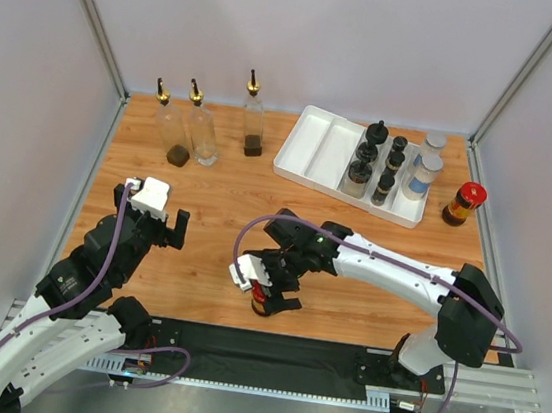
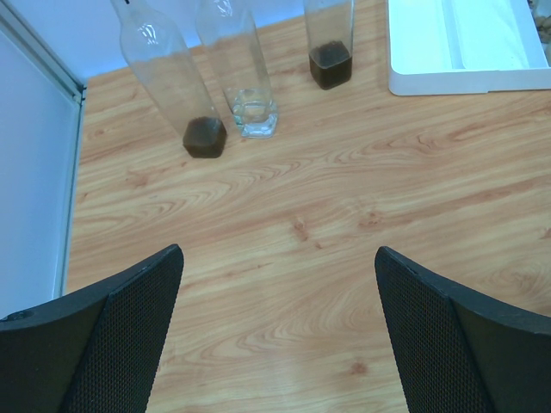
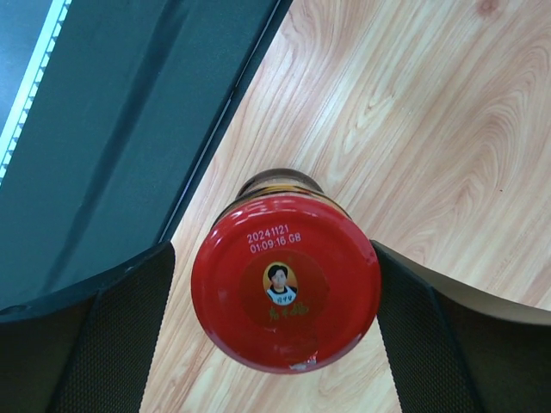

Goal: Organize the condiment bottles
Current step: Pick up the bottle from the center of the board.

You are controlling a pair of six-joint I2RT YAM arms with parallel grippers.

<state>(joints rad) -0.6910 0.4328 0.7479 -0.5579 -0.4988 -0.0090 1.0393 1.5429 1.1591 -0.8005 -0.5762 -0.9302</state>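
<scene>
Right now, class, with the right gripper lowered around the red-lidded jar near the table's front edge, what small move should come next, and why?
Probably close the right gripper on the red-lidded jar. Its fingers already flank the jar, but a sliver of the wooden table shows beside one finger, so the jar does not look gripped yet.

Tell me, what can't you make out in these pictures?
Red-lidded jar, right wrist view: its own lid hides body and label.
Right gripper, same view: whether it grips the jar is unclear.
Tall glass bottles, left wrist view: spouts cut off by the top edge.
Jars in the white tray, top view: labels too small to read.
</scene>
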